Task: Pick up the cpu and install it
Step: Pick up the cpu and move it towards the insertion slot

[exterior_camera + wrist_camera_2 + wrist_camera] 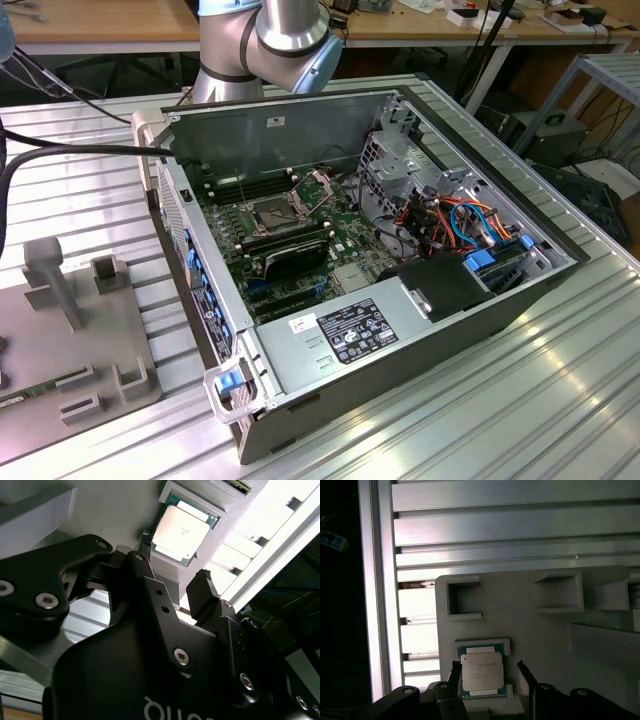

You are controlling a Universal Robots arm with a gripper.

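Cpu [480,675], likely light, stiff, fragile, sits in the tray [100,330] at the case's [290,130] nine o'clock; open gripper [487,667] straddles its edges, the safest hold.

Cpu [480,674] in a holder plate [520,610] recess on the table [520,420], computer case [450,345] at the exterior view's right

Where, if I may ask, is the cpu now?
In the first wrist view the cpu lies in the grey fixture plate's recess, between the fingers of the open end effector.
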